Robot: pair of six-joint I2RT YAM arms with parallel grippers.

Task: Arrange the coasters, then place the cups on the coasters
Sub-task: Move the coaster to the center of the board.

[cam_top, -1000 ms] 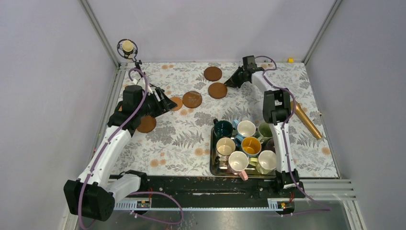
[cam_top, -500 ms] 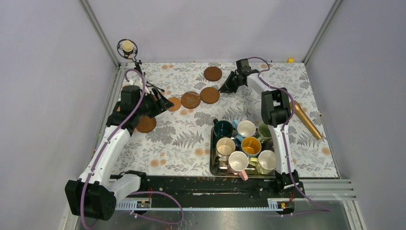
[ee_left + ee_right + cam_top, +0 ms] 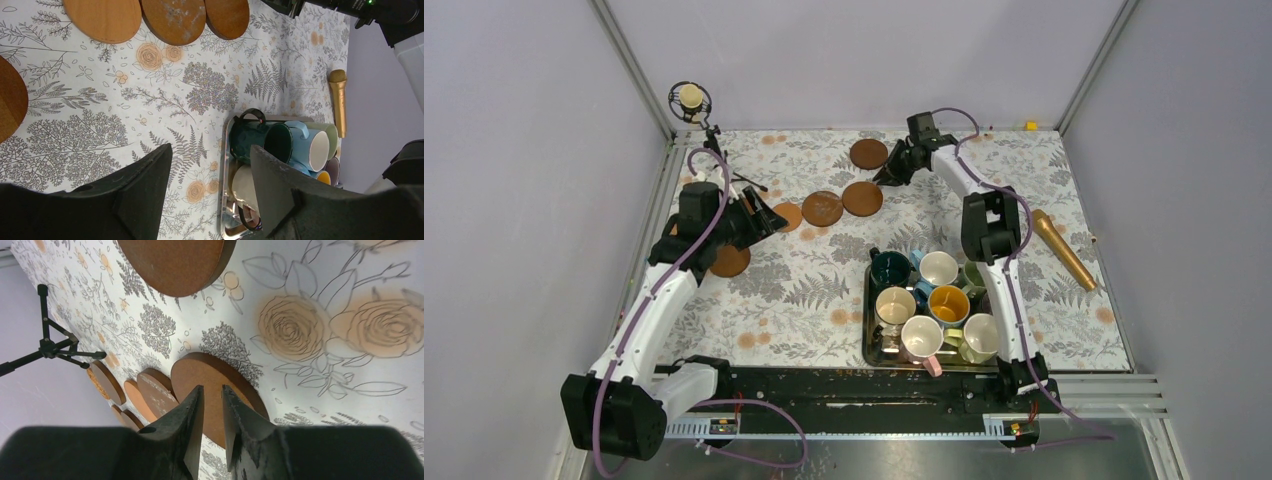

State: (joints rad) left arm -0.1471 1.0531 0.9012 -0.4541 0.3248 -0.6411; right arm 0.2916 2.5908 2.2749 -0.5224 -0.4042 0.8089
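Coasters (image 3: 823,208) lie in a loose row across the far left of the bench (image 3: 804,290), one apart behind; the cups (image 3: 939,268) crowd the tray (image 3: 866,335) near right. We see the left hand (image 3: 210,149) spread wide and empty by the row, the right hand (image 3: 212,388) barely ajar, gripping nothing, over its right end.

Coasters (image 3: 823,208) lie in a row across the far left of the worktop (image 3: 804,290); cups (image 3: 938,268) stand packed in a tray (image 3: 865,330) near right.
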